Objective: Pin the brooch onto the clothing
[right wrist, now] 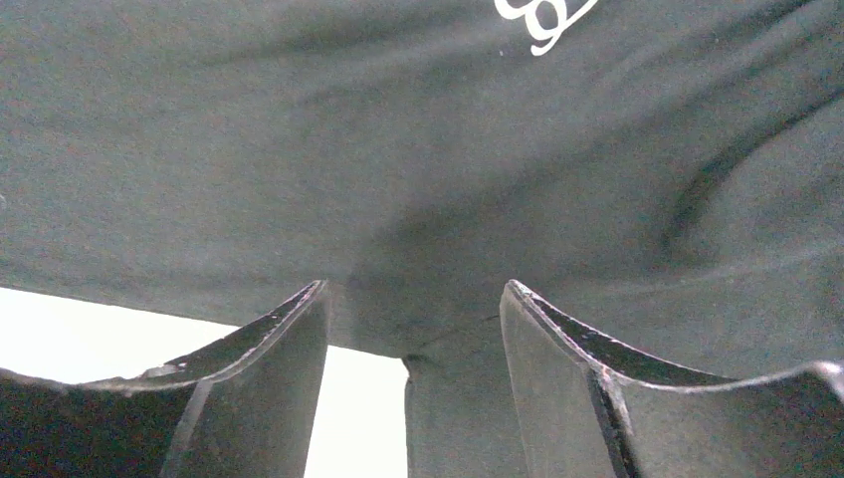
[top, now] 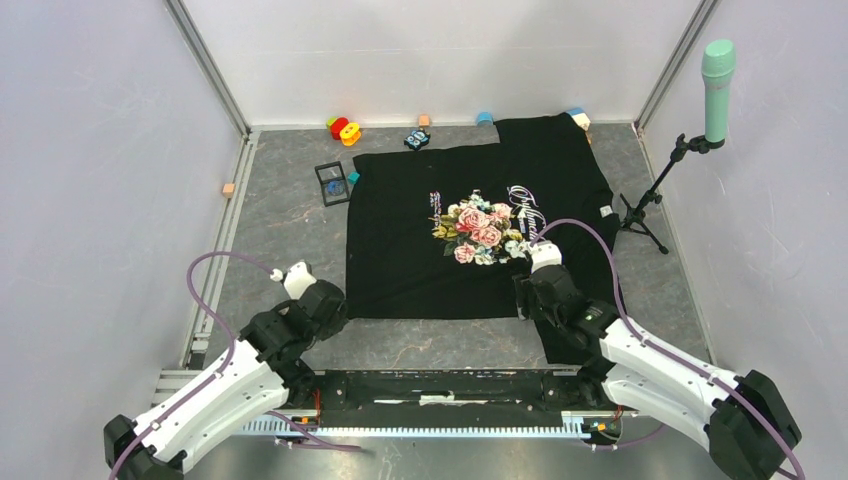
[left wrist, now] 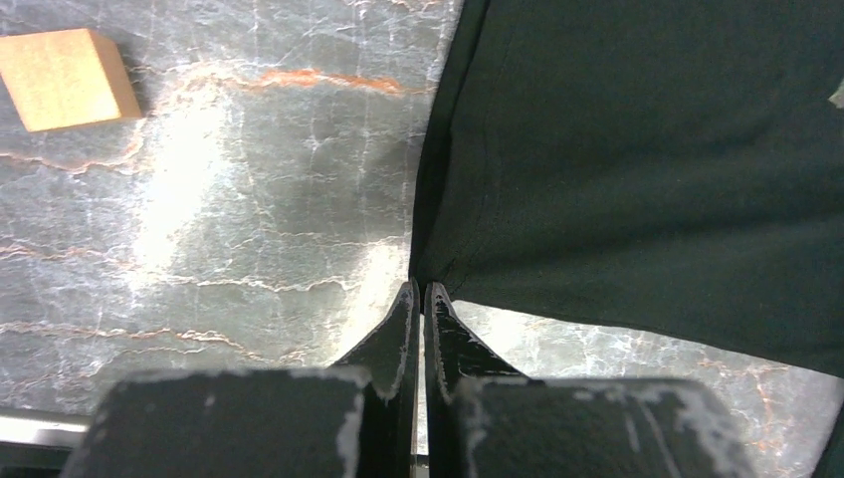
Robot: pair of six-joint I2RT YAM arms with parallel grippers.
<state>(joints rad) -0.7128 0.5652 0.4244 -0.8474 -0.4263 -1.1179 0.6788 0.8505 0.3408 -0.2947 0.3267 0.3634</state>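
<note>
Big black shirt (top: 400, 250) with pink roses on the front, spread out flat on the gray table (top: 280, 230).

Left gripper (left wrist: 420, 291) squeezed closed right at the near left corner of the shirt. Both tips pressed almost together, with the cloth edge caught there as far as can be seen. Bare table on its left side, black cloth on its right.

Right gripper (right wrist: 413, 289) wide apart and low over the near edge of the shirt, just below the roses. Black cloth lying between the two fingers, not squeezed. A bit of white curly writing on the cloth farther ahead.

Brooch (top: 418, 138) small, blue and round, seemingly lying in the black case to the left of the shirt. Well apart from both grippers. Too tiny to tell more about it.

Black case (top: 332, 183) and a teal cube (top: 353, 177) side by side, near the far left corner of the shirt. Wooden block (left wrist: 65, 80) off to the left on the table. Green microphone (top: 717, 85) standing up on a stand at the right.
</note>
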